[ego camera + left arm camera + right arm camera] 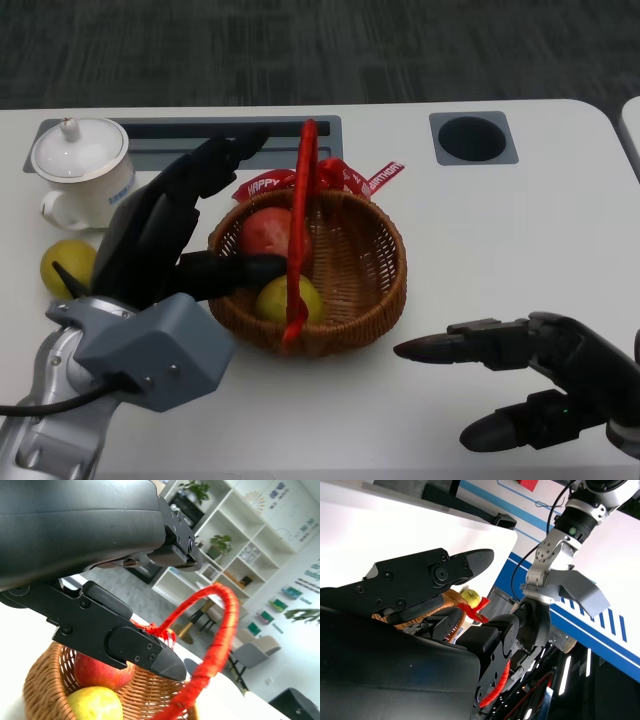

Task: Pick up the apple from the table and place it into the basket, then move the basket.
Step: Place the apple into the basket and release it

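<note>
1. Looking down from your head camera, the red apple [264, 230] already sits inside the wicker basket [370, 290], next to a yellow-green fruit [290, 298], so the placing step reads as done.
2. Your left hand [175, 225] hangs at the basket's near-left rim, fingers spread and holding nothing; one finger reaches over the rim toward the red handle [300, 220], though I can't tell if it touches.
3. Your right hand [525, 375] hovers over the table right of the basket, fingers apart, empty.
4. Moving the basket is what's left; nobody grips that handle yet.
5. White table [500, 220], with a lidded white cup [80, 165] and another yellow fruit [66, 266] at far left, a round cable port [472, 138] behind.
6. Grey carpet beyond; your left wrist view shows white shelving with plants [220, 545].
</note>
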Robot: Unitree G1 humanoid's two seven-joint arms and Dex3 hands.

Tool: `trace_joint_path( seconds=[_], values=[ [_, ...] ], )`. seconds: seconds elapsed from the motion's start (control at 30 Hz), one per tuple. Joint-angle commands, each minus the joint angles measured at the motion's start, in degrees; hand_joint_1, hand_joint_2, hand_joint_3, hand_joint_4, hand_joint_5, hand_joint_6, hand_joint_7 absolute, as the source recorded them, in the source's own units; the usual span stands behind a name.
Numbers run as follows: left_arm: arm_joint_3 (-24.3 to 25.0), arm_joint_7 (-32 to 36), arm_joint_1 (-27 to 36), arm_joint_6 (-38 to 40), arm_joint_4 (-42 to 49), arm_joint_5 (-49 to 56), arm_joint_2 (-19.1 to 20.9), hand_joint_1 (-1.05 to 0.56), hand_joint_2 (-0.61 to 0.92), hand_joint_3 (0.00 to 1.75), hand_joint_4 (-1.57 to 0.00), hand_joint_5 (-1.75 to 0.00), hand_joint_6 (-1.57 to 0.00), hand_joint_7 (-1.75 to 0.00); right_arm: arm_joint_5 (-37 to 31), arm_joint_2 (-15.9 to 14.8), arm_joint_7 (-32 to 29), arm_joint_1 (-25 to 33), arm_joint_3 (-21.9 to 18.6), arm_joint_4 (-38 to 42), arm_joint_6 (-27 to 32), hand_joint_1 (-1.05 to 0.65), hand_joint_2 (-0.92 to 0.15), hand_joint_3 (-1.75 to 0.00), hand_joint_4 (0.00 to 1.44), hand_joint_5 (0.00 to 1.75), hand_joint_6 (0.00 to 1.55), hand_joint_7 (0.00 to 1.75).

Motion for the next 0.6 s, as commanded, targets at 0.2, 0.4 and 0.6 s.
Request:
trace_joint_path(
  seconds=[0.2, 0.4, 0.6],
  values=[
    [5.5, -7.5, 11.1, -0.2, -15.8, -7.5, 5.6, -0.51, 0.81, 0.0, -0.44, -0.04, -0.51, -0.02, 1.6, -4.0, 5.5, -10.8, 0.2, 3.5, -8.8, -0.57, -0.86, 0.0, 0.63, 0.0, 0.61, 0.0],
    [8.2, -9.1, 15.4, -0.9, -19.3, -9.5, 6.8, -0.5, 0.81, 0.0, -0.53, -0.05, -0.56, -0.02, -5.0, -5.0, 4.5, -22.7, 0.4, 14.6, -18.2, -0.63, -0.88, -0.01, 0.62, 0.0, 0.6, 0.0],
    [9.9, -9.3, 17.8, -1.7, -19.9, -10.6, 6.4, -0.49, 0.81, 0.0, -0.61, -0.05, -0.61, -0.03, -18.6, -5.9, -1.8, -33.2, -1.2, 25.6, -22.4, -0.64, -0.84, 0.0, 0.62, 0.0, 0.61, 0.01]
  ],
)
